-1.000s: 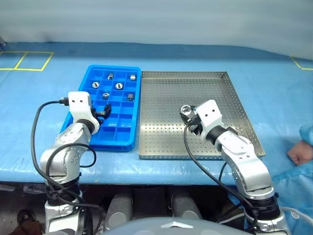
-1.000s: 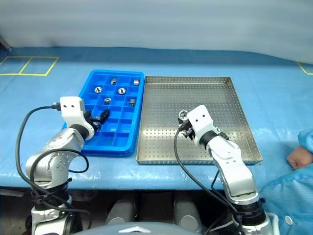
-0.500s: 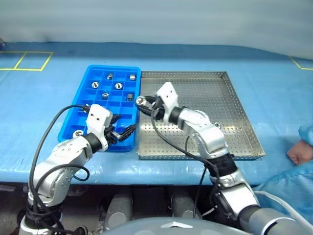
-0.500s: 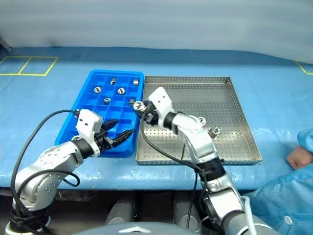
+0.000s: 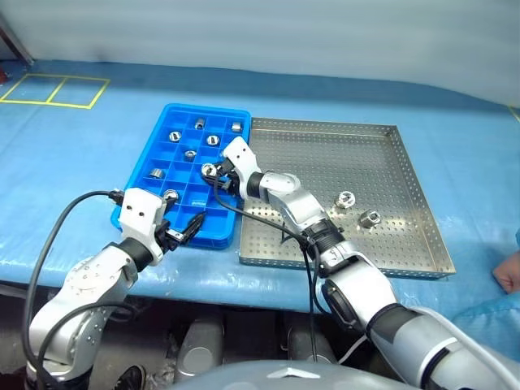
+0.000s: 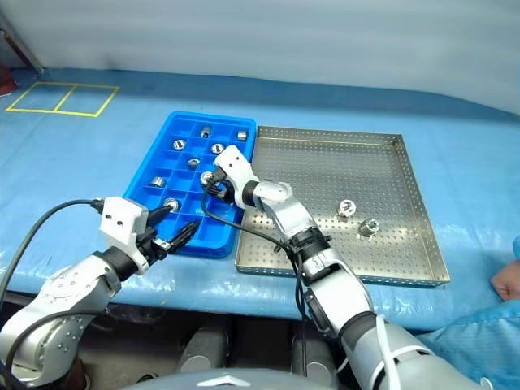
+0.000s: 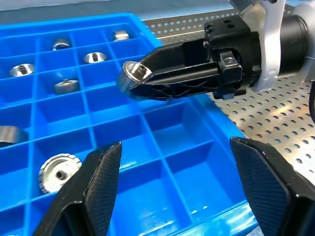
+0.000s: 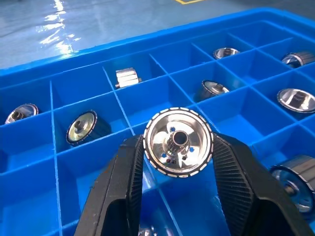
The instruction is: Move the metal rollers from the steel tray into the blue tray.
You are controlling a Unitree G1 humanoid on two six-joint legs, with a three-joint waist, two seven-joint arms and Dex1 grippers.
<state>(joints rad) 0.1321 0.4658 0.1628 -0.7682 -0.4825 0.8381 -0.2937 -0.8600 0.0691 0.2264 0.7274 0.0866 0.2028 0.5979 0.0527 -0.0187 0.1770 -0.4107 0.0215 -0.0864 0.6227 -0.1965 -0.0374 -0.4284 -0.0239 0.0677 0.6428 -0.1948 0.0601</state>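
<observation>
A: Right gripper (image 5: 210, 171) swung from the perforated steel tray (image 5: 390, 134) to over the blue compartment tray (image 5: 134, 199) — clamped on a shiny metal roller (image 8: 177, 141).
B: Step?
A: Placing. Next: lower into an empty cell, release. Left gripper (image 7: 177, 182) wide, empty — two rollers (image 5: 347, 198) remain.

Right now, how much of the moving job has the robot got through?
Done: several metal rollers already lie in compartments of the blue tray. In hand: the right tool is shut on one roller above that tray, not yet dropped; the left tool is open and holds nothing. Left: two rollers still sit in the steel tray.
</observation>
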